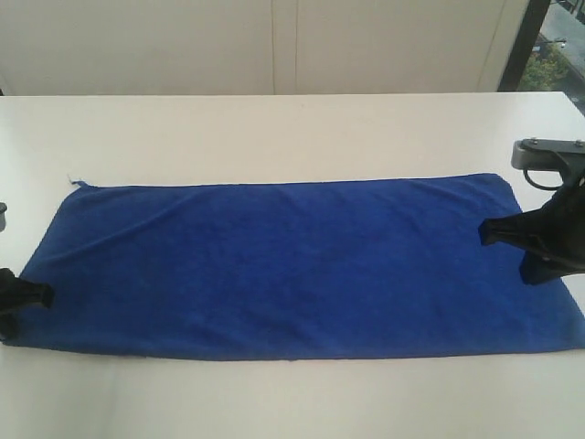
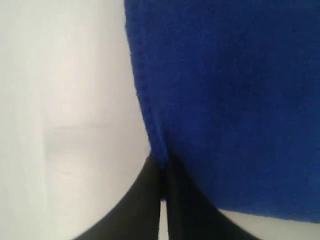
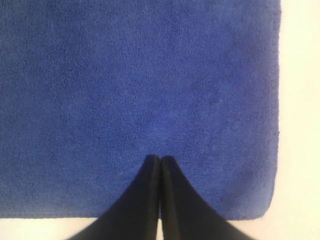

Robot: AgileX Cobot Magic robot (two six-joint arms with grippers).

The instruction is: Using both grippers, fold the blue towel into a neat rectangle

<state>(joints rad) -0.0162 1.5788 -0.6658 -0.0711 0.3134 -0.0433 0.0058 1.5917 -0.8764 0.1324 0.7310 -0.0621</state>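
The blue towel [image 1: 292, 265] lies spread flat and long across the white table [image 1: 274, 137], with a small pale thread tag [image 1: 76, 180] at its far left corner. My left gripper [image 1: 41, 294] is at the towel's left short edge near the front corner. In the left wrist view, its black fingers [image 2: 161, 165] are nearly shut, closing on the towel's [image 2: 225, 100] edge between their tips. My right gripper [image 1: 484, 233] hovers over the towel's right end. In the right wrist view it is shut [image 3: 160, 159], tips together over the cloth [image 3: 140, 90], holding nothing.
A pale wall panel [image 1: 274, 46] runs behind the table, and a dark window frame [image 1: 526, 41] stands at the back right. The right arm's grey bracket [image 1: 539, 151] sits above the towel's far right corner. Bare table surrounds the towel.
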